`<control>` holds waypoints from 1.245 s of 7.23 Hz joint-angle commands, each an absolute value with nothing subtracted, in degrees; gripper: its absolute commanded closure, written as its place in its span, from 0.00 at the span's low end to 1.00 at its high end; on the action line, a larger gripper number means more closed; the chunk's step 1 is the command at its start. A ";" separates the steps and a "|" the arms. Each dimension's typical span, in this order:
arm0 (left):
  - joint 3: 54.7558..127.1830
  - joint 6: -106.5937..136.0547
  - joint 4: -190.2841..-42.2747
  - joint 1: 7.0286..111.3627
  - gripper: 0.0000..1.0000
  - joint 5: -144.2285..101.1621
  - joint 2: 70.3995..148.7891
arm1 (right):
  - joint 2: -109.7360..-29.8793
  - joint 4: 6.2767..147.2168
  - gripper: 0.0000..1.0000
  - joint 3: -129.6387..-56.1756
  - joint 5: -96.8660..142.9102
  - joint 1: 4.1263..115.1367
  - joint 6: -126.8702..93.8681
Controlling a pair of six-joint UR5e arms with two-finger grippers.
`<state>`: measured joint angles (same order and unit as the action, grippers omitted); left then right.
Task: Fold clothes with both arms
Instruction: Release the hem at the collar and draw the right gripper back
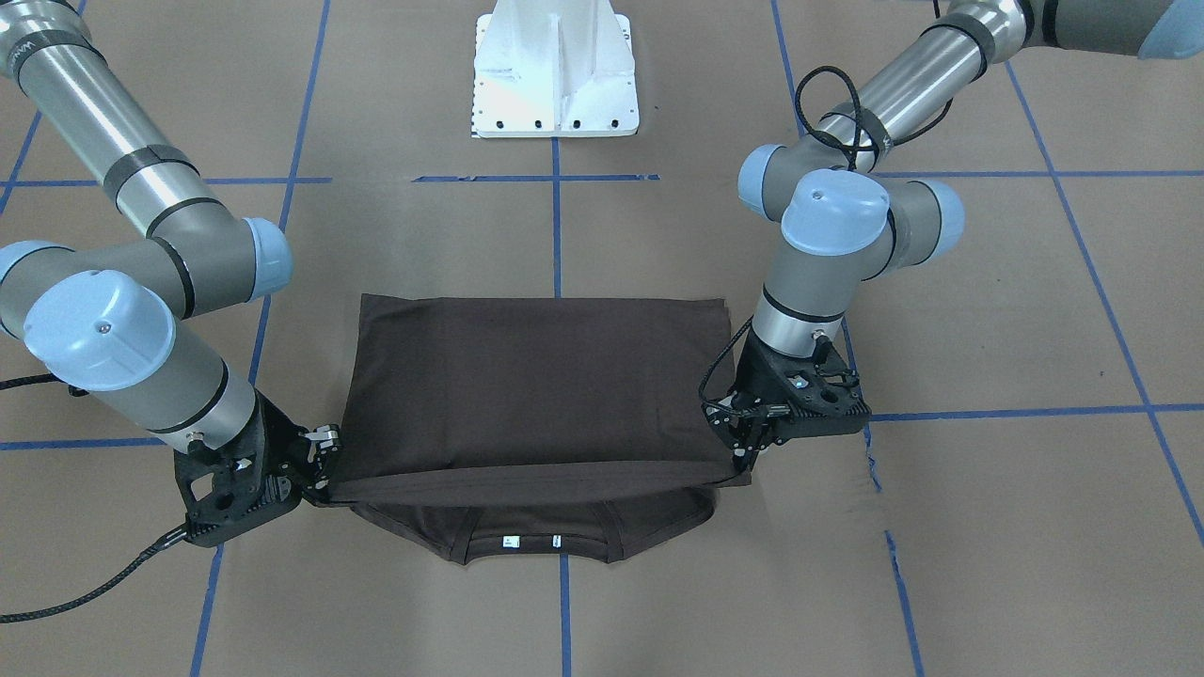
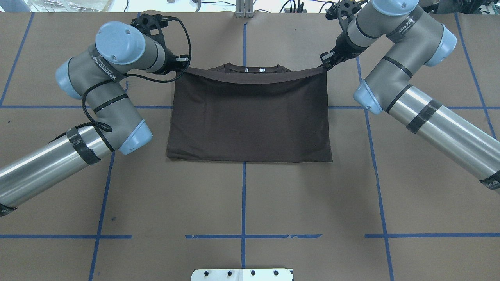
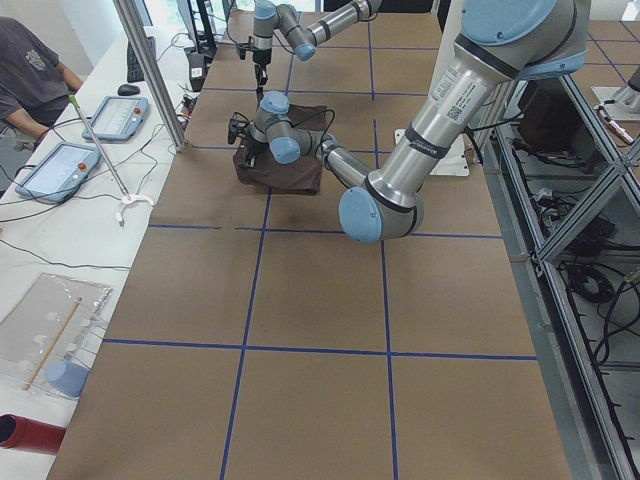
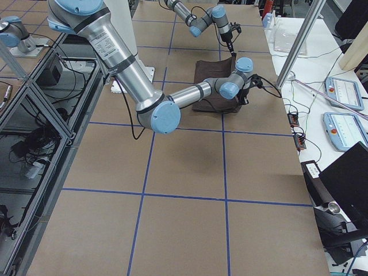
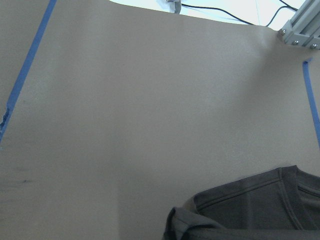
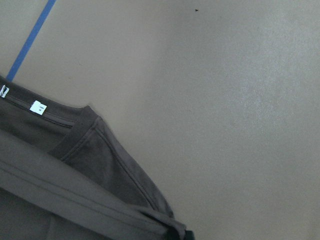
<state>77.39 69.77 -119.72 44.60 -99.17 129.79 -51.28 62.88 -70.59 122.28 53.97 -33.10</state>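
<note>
The dark brown T-shirt (image 2: 250, 117) lies folded on the table, its lower half brought up over the chest. Its ribbed collar (image 2: 254, 69) with white labels pokes out beyond the folded edge. That edge is stretched taut between both grippers. My left gripper (image 2: 183, 67) is shut on the edge's left corner, seen on the right in the front-facing view (image 1: 743, 458). My right gripper (image 2: 325, 62) is shut on the other corner (image 1: 327, 475). The right wrist view shows the collar and a white label (image 6: 37, 107). Only a bit of shirt (image 5: 250, 210) appears in the left wrist view.
Blue tape lines cross the brown table (image 2: 242, 195). The white pedestal base (image 1: 555, 70) stands at the robot's side. Past the far edge are cables and an aluminium frame (image 2: 244, 8). A person (image 3: 30, 75) sits at a side desk with tablets.
</note>
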 commanded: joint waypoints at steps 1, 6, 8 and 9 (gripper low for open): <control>74.54 70.40 -119.79 44.65 1.00 -99.14 131.92 | -51.68 62.84 1.00 -70.58 122.26 53.70 -33.05; 74.88 69.70 -119.71 44.82 0.00 -99.23 131.92 | -51.68 62.49 0.00 -71.19 122.25 52.91 -35.92; 78.28 69.87 -118.92 45.70 0.00 -99.75 131.05 | -53.51 63.28 0.00 -76.26 122.78 49.15 -44.06; 81.18 70.13 -118.83 45.70 0.00 -101.50 129.04 | -57.01 63.19 0.00 -81.68 121.65 45.91 -48.47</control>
